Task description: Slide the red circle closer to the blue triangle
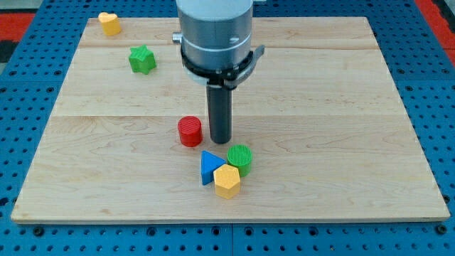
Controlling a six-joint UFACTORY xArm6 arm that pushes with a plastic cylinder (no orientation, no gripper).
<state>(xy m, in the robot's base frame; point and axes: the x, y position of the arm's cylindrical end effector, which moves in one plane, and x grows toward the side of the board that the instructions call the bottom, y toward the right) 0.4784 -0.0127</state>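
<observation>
The red circle (190, 131) stands on the wooden board near the middle. The blue triangle (209, 166) lies just below and to the right of it, a small gap apart. My tip (220, 139) is down on the board right of the red circle, a short gap from it, and above the blue triangle. A green circle (240, 158) and a yellow hexagon (227, 181) touch the blue triangle on its right and lower right.
A green star-shaped block (142, 59) sits at the upper left. A yellow heart-shaped block (109, 23) lies near the top left corner. The wooden board (341, 128) rests on a blue pegboard surface (441, 85).
</observation>
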